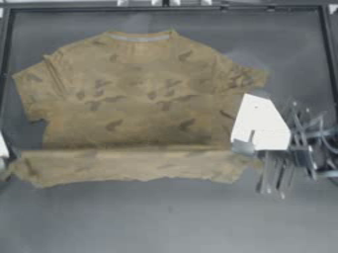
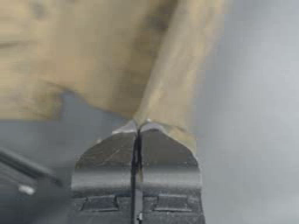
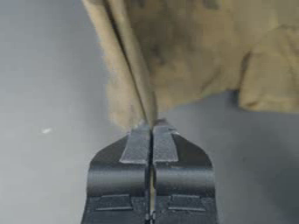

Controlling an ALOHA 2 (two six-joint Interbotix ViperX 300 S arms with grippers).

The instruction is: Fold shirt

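The tan shirt (image 1: 132, 99) lies spread flat on the dark table, with its pale neckband (image 1: 139, 37) toward the far side. A band of cloth along its near hem (image 1: 125, 165) is doubled over. My left gripper (image 2: 139, 127) sits at the left end of that band, shut on the cloth edge; in the top view only its tip (image 1: 3, 149) shows. At the band's right end my right gripper (image 3: 151, 125), seen from above under the white wrist cover (image 1: 242, 147), is shut on the fold's corner.
Dark table surface (image 1: 165, 217) lies bare in front of the shirt. A raised frame (image 1: 165, 7) runs along the far edge and both sides. The right arm's cables and links (image 1: 304, 158) hang over the table's right part.
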